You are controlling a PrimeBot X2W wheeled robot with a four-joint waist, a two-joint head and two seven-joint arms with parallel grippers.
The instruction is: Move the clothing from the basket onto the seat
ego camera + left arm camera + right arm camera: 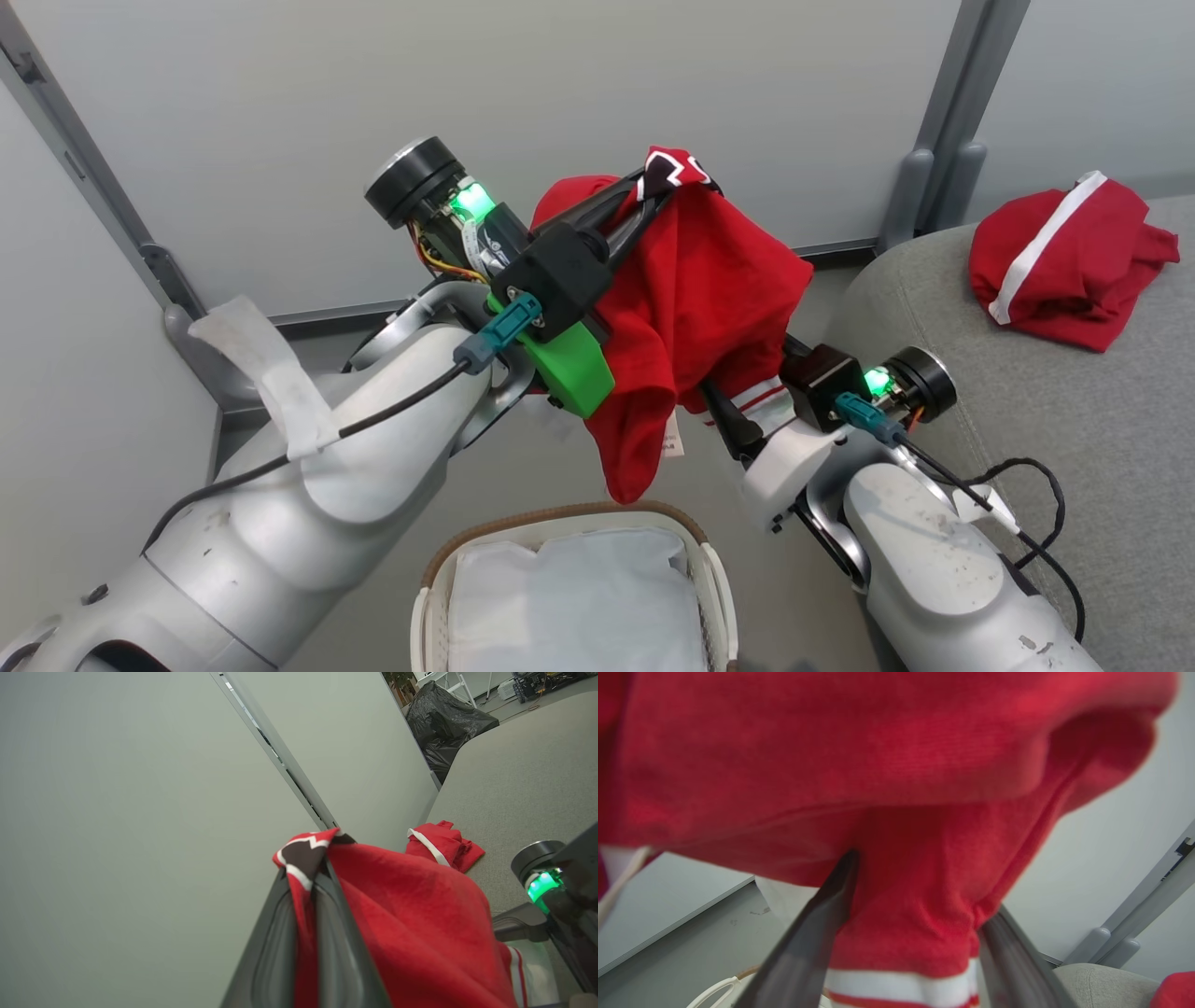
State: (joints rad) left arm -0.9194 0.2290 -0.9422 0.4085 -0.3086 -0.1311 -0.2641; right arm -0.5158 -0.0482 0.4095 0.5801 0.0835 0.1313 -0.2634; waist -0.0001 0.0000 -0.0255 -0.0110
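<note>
Nearest, the basket (431, 571) stands on the floor (523, 476) just in front of the robot, and the part of its inside that shows holds the white liner sheet (579, 597) with no red cloth on it. This suggests the unloading is nearly done. Above it hangs the jersey (709, 299), lifted clear of the brown rim with its lowest fold dangling over the basket's far edge. The left gripper (665, 187) holds it from the top, its jaws closed tight on a bunched fold where a black, white-edged patch shows. A pinch this high probably lets the cloth drop free so that it does not catch on the rim. The right gripper (920, 891) reaches in lower, at the striped hem. Its jaws stand apart with a thick wad of red cloth between them, touching both fingers. They are not squeezing it yet. This low reach is likely meant to take the jersey over from the left gripper. Further off, to the robot's right, is the seat (1074, 448). The striped garment (1064, 261) lies crumpled on it near its far edge, by the rounded corner, so the jersey probably goes beside it. Pale wall panels (560, 93) close off the back.
</note>
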